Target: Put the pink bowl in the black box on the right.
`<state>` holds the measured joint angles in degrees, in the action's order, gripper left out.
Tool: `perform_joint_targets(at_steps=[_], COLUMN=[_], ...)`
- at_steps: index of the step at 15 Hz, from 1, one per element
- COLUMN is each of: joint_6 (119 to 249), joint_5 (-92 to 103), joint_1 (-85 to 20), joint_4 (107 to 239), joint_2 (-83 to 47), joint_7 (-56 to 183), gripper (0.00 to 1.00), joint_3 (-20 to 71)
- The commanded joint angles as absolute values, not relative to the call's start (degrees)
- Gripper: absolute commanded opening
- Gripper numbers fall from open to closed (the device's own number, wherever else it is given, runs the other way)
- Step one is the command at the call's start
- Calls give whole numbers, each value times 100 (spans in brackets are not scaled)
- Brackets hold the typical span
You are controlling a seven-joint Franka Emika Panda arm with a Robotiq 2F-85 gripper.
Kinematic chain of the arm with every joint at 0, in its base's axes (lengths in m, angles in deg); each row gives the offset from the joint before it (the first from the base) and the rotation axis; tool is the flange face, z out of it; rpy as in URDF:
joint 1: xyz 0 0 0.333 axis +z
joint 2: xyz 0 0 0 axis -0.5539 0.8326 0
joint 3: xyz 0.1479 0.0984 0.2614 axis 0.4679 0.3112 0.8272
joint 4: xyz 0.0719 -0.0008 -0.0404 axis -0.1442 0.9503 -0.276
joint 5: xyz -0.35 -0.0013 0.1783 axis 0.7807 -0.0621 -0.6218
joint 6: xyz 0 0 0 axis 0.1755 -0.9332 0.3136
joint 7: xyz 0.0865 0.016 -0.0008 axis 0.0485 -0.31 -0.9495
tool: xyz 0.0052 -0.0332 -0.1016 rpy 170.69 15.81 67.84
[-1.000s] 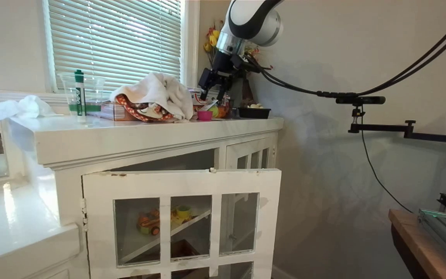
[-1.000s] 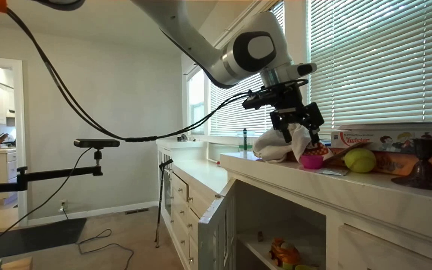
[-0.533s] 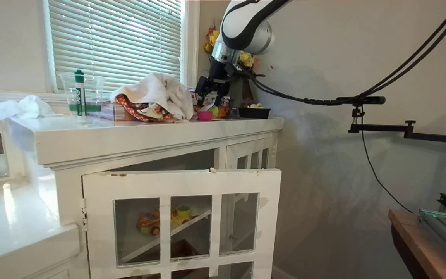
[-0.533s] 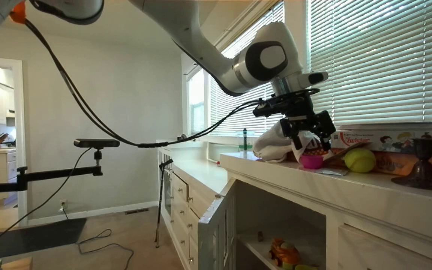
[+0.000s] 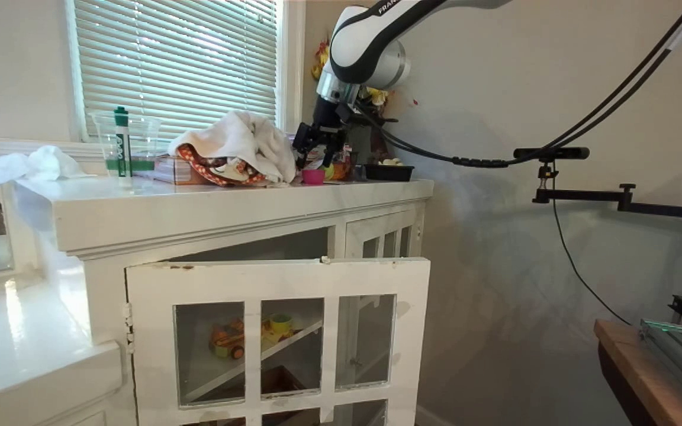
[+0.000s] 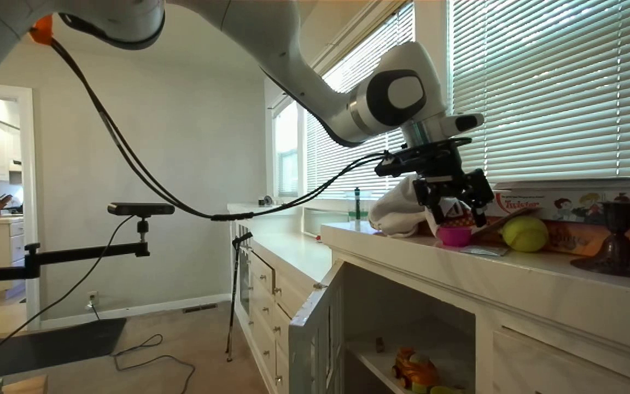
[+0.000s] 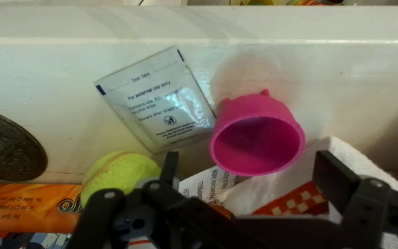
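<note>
Pink bowl point(image 7: 257, 136) sits on worktop point(image 7: 340, 83), just below my pincer point(image 6: 460, 221) in both exterior views; in wrist view I see it between wide-spread jaws, touching neither.

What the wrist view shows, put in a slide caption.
Open fingers near a pink bowl, with a wipe packet and tennis ball on the counter.

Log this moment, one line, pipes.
bowl: on cabinet, ungripped | jaws: open, over bowl | box: bowl not yet in | phase: pre-grasp
</note>
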<state>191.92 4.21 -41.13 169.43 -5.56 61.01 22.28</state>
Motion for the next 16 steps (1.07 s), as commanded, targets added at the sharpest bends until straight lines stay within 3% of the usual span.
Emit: perform_joint_targets(at_steps=[1,15,16], joint_6=[18942,18912,18914], joint_5=[338,376,377], joint_1=[-4136,-4068,-4069], joint_4=[16611,16807,16802], joint_2=[-345,-438,-432], joint_7=[6185,6307,6320], gripper=[100,100,75], joint_3=[2268,2265,2260])
